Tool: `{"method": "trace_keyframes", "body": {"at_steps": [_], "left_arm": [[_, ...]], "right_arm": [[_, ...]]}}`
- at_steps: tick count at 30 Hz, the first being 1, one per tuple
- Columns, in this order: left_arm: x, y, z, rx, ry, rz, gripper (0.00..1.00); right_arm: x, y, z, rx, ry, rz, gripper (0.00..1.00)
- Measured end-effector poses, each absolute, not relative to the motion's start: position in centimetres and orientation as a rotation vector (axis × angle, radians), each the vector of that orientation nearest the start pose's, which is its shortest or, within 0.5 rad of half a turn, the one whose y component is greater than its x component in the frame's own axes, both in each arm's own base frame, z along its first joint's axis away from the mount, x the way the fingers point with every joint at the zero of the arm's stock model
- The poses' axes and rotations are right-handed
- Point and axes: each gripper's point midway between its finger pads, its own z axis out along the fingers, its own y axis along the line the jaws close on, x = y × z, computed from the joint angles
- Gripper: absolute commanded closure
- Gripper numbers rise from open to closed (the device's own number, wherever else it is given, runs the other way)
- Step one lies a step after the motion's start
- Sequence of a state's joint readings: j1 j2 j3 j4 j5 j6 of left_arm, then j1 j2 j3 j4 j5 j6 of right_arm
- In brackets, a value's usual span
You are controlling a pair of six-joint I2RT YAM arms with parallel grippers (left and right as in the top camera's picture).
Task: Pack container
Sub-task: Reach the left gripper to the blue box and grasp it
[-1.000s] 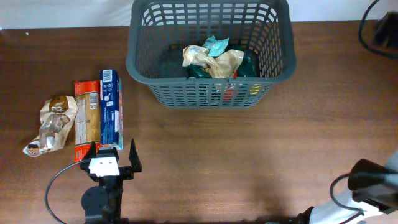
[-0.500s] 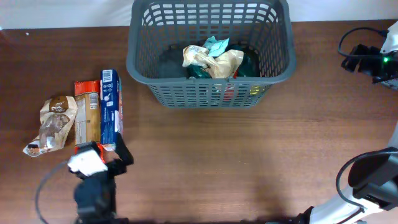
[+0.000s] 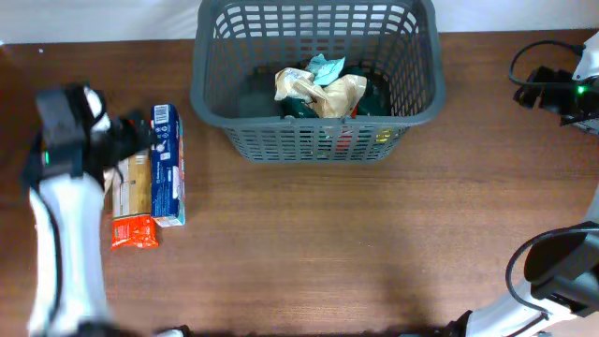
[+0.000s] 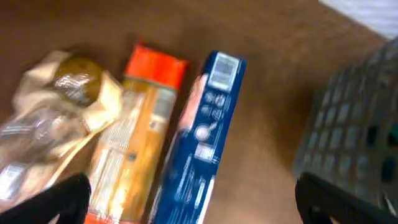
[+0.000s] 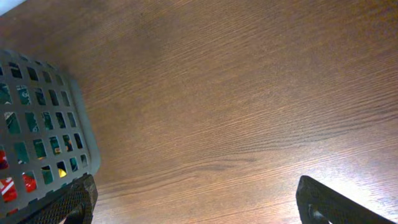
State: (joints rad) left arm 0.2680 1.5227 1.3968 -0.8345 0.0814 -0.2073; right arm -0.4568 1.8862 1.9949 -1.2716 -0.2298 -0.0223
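Three packs outside, counted in the left wrist view: one tan bag (image 4: 56, 118), one orange pack (image 4: 137, 137), one blue box (image 4: 199, 143). They lie side by side and touching on the table (image 3: 328, 243), with long axes parallel and running from the near edge toward the far edge.

One container (image 3: 281, 140), at the far middle of the table. It holds a heap of wrappers (image 3: 318, 89) in tan, teal and red; I cannot count them.

My left pincer (image 4: 193, 199) is released, fingers spread wide, with one tip at each lower corner of its view. It hangs above the far ends of the three packs, and the blue box is most nearly central. My closing line crosses the packs' long axes, so judged suitable for a grip across a narrow width. The spread straddles more than one pack, so I should centre on one before descending.

The container lies to my right and farther off than the packs.

My right pincer (image 5: 199, 205) is also released and empty, beside the container's right wall and well apart from the packs. The left arm is clearly nearer; the pick is mine on that side.
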Motion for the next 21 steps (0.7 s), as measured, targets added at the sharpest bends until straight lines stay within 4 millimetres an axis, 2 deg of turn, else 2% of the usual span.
{"method": "trace_keyframes", "body": {"at_steps": [3, 5, 12, 15, 21], "left_arm": [[41.1, 8.7, 19.4, -0.494, 2.507, -0.143, 0.01], [41.6, 8.4, 18.5, -0.468, 2.537, -0.176, 0.01], [41.7, 8.1, 15.0, -0.423, 2.641, -0.195, 0.0], [41.7, 8.2, 13.3, -0.415, 2.687, -0.183, 0.05], [41.6, 7.4, 8.7, -0.356, 2.827, -0.087, 0.07]], "right_arm": [[40.7, -15.7, 22.9, 0.516, 2.638, 0.169, 0.01], [40.7, -15.7, 22.9, 0.516, 2.639, 0.17, 0.01], [40.7, -15.7, 22.9, 0.517, 2.638, 0.169, 0.01], [40.7, -15.7, 22.9, 0.517, 2.638, 0.169, 0.01], [40.7, -15.7, 22.9, 0.517, 2.638, 0.169, 0.01]]}}
